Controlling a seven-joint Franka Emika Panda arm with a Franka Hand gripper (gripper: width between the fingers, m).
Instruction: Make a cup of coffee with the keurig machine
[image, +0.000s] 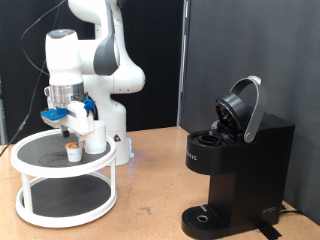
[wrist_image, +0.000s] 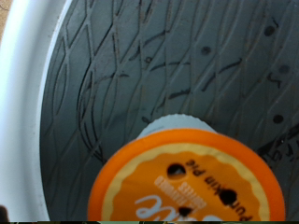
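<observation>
The black keurig machine (image: 235, 165) stands at the exterior view's right with its rounded lid (image: 243, 108) hinged up and open. The white cup (image: 95, 138) stands on the top tier of a round white stand (image: 62, 172) at the left. A small coffee pod (image: 73, 152) sits beside the cup on the dark mesh. My gripper (image: 68, 127) hangs just above the pod, fingers pointing down, not touching it. In the wrist view the pod's orange foil top (wrist_image: 192, 182) fills the lower middle; my fingers do not show there.
The stand has two tiers with a white rim (wrist_image: 28, 103) around black mesh. The wooden table (image: 150, 190) lies between the stand and the machine. The machine's round drip base (image: 203, 217) has nothing on it. Black curtains hang behind.
</observation>
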